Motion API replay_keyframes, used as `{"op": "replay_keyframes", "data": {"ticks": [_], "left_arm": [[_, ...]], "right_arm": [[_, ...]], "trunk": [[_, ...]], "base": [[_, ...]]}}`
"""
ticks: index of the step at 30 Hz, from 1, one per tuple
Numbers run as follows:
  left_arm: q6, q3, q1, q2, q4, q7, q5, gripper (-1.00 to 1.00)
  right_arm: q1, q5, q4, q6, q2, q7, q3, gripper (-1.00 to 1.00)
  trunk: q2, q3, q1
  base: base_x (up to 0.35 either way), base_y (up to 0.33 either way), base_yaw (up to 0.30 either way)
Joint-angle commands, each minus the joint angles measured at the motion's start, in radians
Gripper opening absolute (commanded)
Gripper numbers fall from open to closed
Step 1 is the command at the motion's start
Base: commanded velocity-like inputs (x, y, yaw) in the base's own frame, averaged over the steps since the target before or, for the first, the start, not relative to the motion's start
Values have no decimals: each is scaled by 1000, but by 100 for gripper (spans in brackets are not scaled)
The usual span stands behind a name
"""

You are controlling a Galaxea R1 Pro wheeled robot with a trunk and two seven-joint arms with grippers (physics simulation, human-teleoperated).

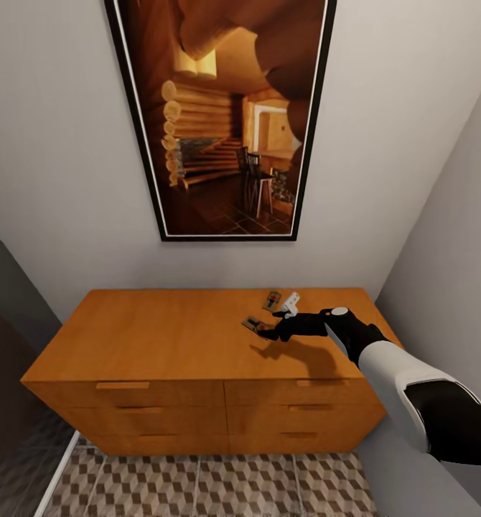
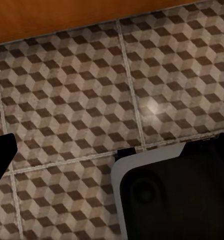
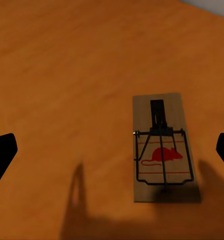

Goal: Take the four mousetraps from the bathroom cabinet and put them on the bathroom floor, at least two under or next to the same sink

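I hold the right gripper [image 1: 272, 333] wide open and empty over a mousetrap [image 3: 163, 147] just right of the cabinet [image 1: 161, 337] top's centre, ready to straddle it.

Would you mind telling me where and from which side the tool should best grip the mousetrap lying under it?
Come straight down on the mousetrap. It lies flat on the cabinet top, so only its long wooden edges offer purchase. Grip across the narrow width, probably at the bare end, clear of the wire. The right tool is open.

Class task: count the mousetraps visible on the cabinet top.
2: one mousetrap just ahead of the right gripper, another nearer the wall. The arm may hide others.
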Motion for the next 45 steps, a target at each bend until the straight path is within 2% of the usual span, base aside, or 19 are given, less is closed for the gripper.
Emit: {"op": "replay_keyframes", "data": {"ticks": [1, 14, 19, 24, 26, 27, 28, 35, 45], "left_arm": [[-5, -7, -1, -1, 3, -6, 10, 100], [-5, -7, -1, -1, 4, -6, 10, 100], [-5, -7, -1, -1, 3, -6, 10, 100], [-5, -7, -1, -1, 4, -6, 10, 100], [-5, -7, -1, -1, 4, -6, 10, 100], [-5, -7, -1, -1, 4, -6, 10, 100], [-5, -7, -1, -1, 4, -6, 10, 100], [-5, -7, -1, -1, 3, -6, 10, 100], [-5, -7, -1, -2, 3, -6, 10, 100]], "right_arm": [[-1, 5, -1, 1, 0, 3, 0, 100], [1, 5, -1, 0, -6, 3, 0, 100], [1, 2, -1, -2, -19, 3, -1, 100], [1, -38, -1, -2, -37, 2, -2, 100], [1, -76, -1, -2, -48, 2, -2, 100], [2, -120, 6, -3, -59, 2, -2, 100], [2, -127, 8, -4, -62, 2, -2, 100], [4, -150, 15, -5, -73, 1, -2, 100], [6, -146, 17, -5, -74, 1, -1, 100]], "trunk": [[-2, -4, 0], [-2, -25, 0], [-2, -29, 0], [-2, -31, 0], [-2, -31, 0], [-2, -31, 0], [-2, -31, 0], [-2, -31, 0], [-2, -31, 0]], "base": [[0, 0, 0], [0, 0, 0], [0, 0, 0], [0, 0, 0], [0, 0, 0], [0, 0, 0], [0, 0, 0], [0, 0, 0], [0, 0, 0]]}}
